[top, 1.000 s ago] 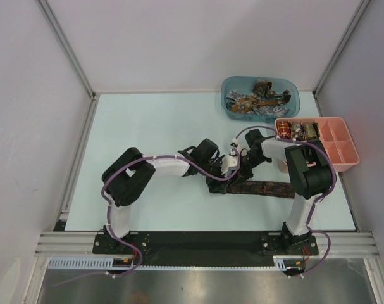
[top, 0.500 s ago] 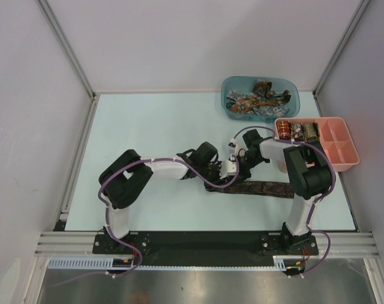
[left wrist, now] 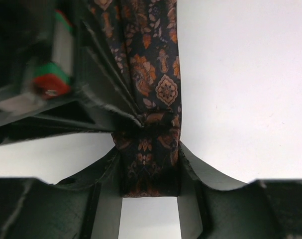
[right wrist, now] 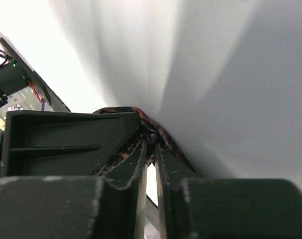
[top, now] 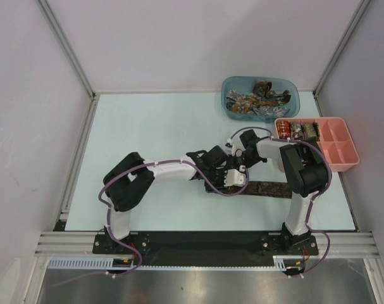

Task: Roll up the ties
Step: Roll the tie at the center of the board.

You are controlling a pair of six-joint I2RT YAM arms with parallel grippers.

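Note:
A dark brown tie (top: 267, 189) with an orange pattern lies flat across the table in front of the right arm. Its left end is folded over into a thick bundle. My left gripper (top: 233, 183) is shut on that bundle, with the tie (left wrist: 155, 74) running away between its fingers (left wrist: 195, 164). My right gripper (top: 238, 170) comes down from behind. Its fingers (right wrist: 141, 159) are almost closed, pinching the same folded end of the tie (right wrist: 161, 133). The right gripper also shows in the left wrist view as a black wedge (left wrist: 103, 94) touching the fold.
A blue tub (top: 294, 93) at the back right holds several loose ties. A pink compartment tray (top: 351, 157) at the right edge holds rolled ties (top: 296, 131) in its left compartments. Metal frame rails run along the table's sides.
My left gripper has closed on the tie's folded end. My right wrist has shifted slightly left and back. The flat part of the tie has stayed put.

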